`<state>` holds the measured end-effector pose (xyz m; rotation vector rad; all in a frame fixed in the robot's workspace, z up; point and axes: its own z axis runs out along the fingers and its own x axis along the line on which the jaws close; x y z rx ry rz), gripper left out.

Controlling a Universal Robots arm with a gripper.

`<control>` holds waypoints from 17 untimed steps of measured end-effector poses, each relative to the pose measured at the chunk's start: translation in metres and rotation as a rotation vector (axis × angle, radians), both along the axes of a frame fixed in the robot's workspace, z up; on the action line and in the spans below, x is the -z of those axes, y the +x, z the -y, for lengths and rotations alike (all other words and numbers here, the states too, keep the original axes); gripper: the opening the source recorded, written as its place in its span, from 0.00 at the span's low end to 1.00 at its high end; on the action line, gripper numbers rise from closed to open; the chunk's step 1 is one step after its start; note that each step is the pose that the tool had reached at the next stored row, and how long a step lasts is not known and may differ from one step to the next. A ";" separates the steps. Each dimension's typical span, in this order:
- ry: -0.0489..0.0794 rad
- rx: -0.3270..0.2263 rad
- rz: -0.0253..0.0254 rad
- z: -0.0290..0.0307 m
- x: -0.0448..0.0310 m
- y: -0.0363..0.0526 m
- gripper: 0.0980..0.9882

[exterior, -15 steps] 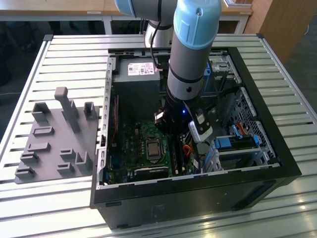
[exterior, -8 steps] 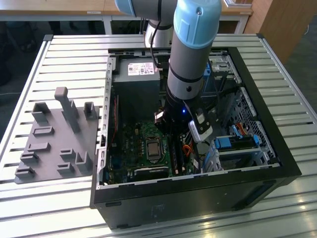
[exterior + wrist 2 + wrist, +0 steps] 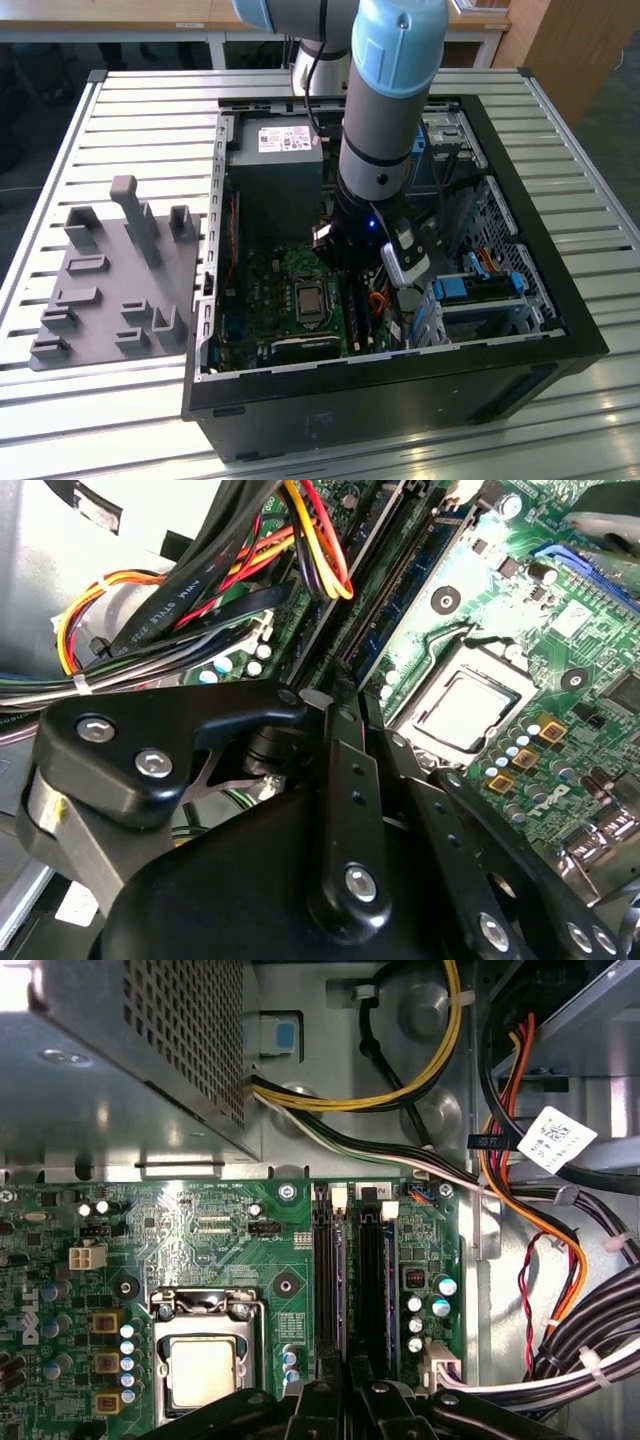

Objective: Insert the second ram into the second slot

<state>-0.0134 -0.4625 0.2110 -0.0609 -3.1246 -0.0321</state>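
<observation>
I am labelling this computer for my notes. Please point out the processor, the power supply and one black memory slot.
processor [image 3: 203, 1370], first wrist view, on its silver lid.
power supply [image 3: 185, 1020], first wrist view, on its perforated wall.
black memory slot [image 3: 370, 1280], first wrist view, midway along it.

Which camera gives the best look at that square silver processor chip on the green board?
The first wrist view: the square silver processor chip faces the camera squarely in its metal frame. The second wrist view shows it clearly too, but tilted. In the exterior view it is a distant dark square.
</observation>
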 end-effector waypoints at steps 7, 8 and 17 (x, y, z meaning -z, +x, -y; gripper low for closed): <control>0.000 0.001 0.0000 0.0000 0.0028 0.0001 0.04; 0.000 0.001 0.0000 0.0000 0.0030 0.0001 0.04; 0.000 0.001 0.0000 0.0000 0.0031 0.0001 0.13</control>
